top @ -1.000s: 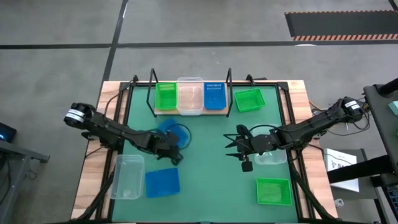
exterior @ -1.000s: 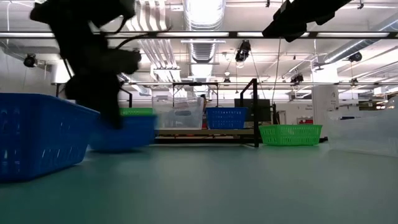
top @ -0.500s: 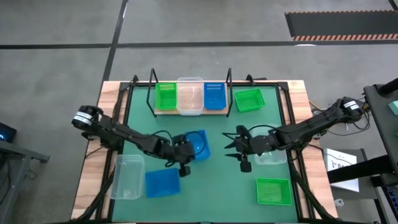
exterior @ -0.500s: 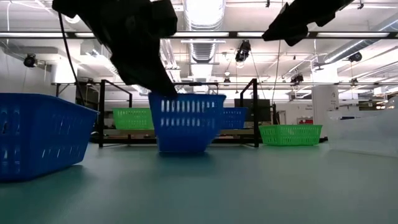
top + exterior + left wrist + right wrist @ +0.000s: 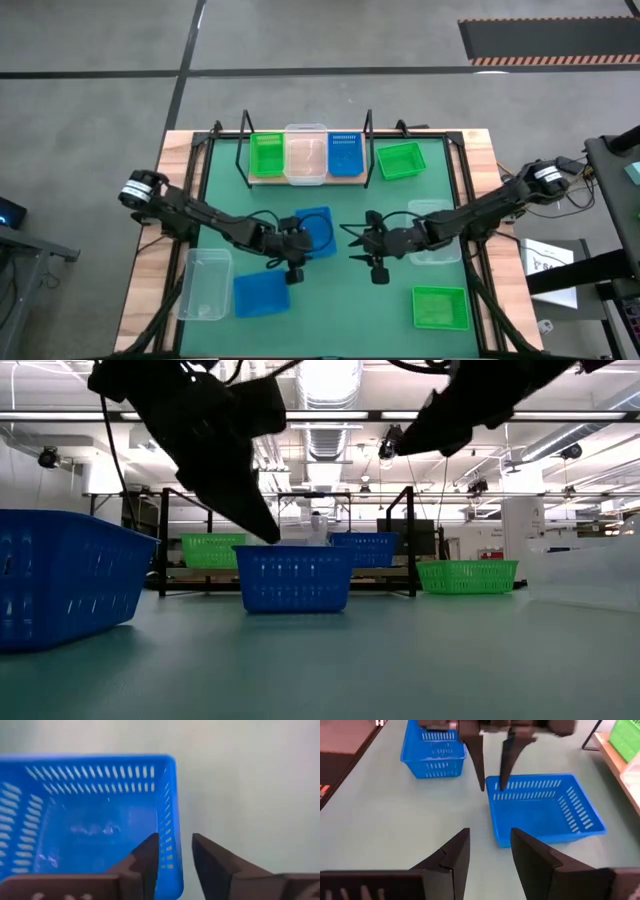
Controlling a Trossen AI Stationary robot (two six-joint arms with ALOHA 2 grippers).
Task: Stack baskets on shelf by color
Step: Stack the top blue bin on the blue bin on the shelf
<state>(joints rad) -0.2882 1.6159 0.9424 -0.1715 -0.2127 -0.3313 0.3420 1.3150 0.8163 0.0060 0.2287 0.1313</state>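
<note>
The left gripper (image 5: 172, 857), fingers parted astride the blue basket's (image 5: 315, 230) wall, should lift clear so the open right gripper (image 5: 362, 243) can grasp squarely.

three baskets (image 5: 305, 154) sit side by side on the shelf (image 5: 306, 178), another basket (image 5: 401, 160) beside it.

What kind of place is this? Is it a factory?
More likely a robot lab or workshop: two robot arms work at a table with a green mat, sorting baskets onto a small shelf, under bare ceiling pipes and strip lights.
</note>
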